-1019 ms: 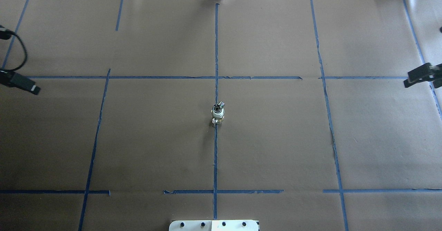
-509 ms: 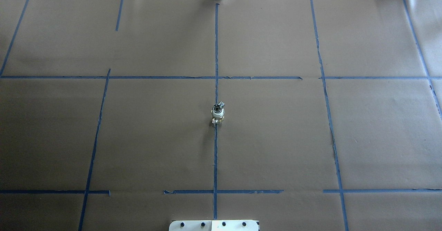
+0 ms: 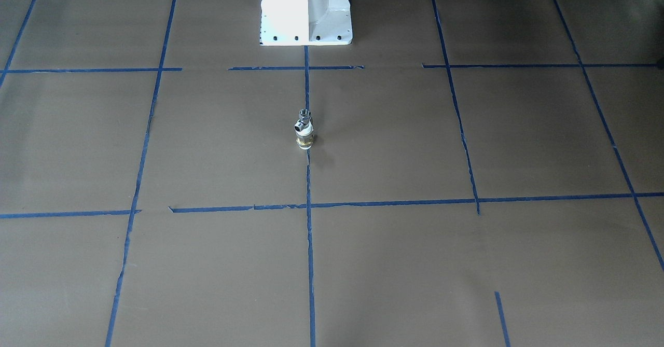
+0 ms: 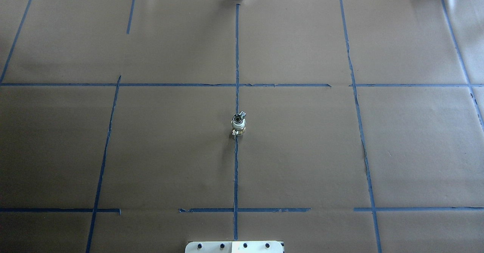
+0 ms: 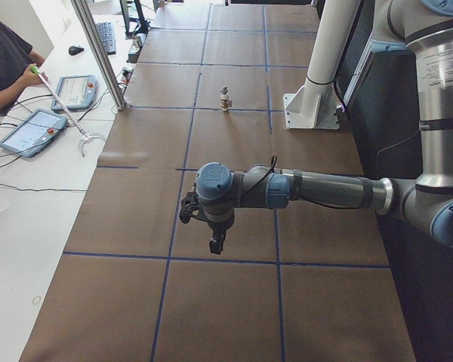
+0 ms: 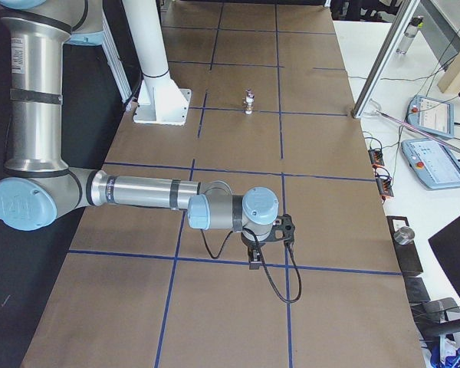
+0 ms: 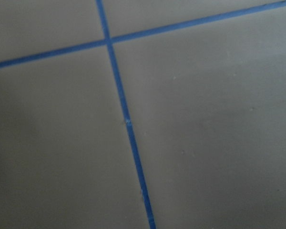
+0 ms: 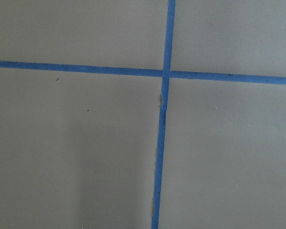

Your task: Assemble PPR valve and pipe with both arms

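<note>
1. Valve (image 4: 238, 123): standing upright on the brown-papered table (image 4: 170, 151), right on the central blue tape line (image 4: 236, 169), out in front of the white pedestal (image 3: 306, 10). A metal head with a side spout is sitting above a white band and a brass-coloured foot. It is keeping the same spot and pose as a second ago, with nothing touching it.
2. Left arm (image 5: 325, 188): reaching level over the table's left end, well apart from the valve, with the left gripper (image 5: 215, 243) pointing down above the paper. Whether its fingers are apart or together cannot be told.
3. Right arm (image 6: 138, 190): reaching over the table's right end, with the right gripper (image 6: 254, 259) pointing down near a tape crossing. Its finger state cannot be told either.
4. Change: a second ago both grippers were showing at the side edges of the overhead view. Now neither is appearing there.
5. Wrist cameras: each is showing only paper and crossing tape.
</note>
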Action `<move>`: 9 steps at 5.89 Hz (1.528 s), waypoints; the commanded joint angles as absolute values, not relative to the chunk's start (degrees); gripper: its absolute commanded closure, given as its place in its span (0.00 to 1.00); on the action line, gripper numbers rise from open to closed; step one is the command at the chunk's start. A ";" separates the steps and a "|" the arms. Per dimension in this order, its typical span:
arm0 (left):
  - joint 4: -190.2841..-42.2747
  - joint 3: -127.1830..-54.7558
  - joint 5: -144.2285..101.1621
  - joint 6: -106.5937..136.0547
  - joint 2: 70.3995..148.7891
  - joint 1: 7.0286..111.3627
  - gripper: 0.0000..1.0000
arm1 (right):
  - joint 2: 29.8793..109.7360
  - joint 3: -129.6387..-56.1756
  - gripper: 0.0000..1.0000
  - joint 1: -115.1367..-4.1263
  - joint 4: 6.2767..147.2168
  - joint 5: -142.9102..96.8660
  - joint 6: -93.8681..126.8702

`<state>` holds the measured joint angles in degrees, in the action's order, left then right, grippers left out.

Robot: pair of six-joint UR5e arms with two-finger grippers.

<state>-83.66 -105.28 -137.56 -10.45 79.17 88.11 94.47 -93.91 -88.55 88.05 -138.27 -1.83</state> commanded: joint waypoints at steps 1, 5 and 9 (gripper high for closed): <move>-82.27 -104.42 -137.55 -7.23 79.80 88.15 0.00 | 95.00 -97.11 0.00 -87.29 92.28 -137.99 -3.24; -83.14 -102.21 -137.47 -3.86 82.35 87.89 0.00 | 97.91 -102.54 0.00 -87.10 93.59 -137.55 -5.81; -87.71 -102.12 -137.64 -4.66 81.66 87.89 0.00 | 97.21 -100.56 0.00 -87.19 92.90 -137.28 -5.45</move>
<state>-87.24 -101.84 -137.83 -4.65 81.94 87.92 97.30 -101.23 -87.19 93.02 -137.25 -5.41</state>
